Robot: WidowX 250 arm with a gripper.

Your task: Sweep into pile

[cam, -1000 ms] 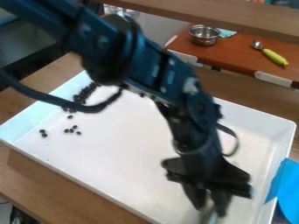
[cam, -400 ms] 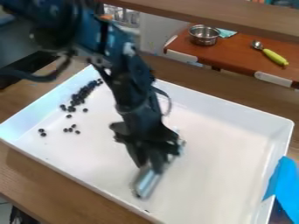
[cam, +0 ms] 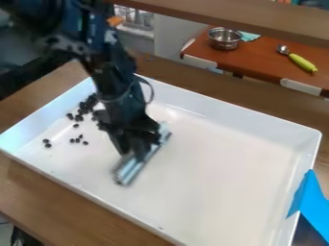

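Pinching a metal bar [cam: 129, 170], the gripper [cam: 134, 154] covers its middle from where I stand. Dark beans [cam: 78, 117] lie toward the left of the white tray [cam: 225, 168] — some loose, some clumped — partly hidden behind the arm [cam: 112, 69].

Bright, soft light spreads over the white tray [cam: 257, 119] on the table [cam: 57, 197], and there's pale glare near the tray's far wall (a gentle patch, that one). Highlights streak the silvery tool [cam: 133, 166], glints catch the metal bowl [cam: 224, 40], and it's dim beyond the table's left edge.
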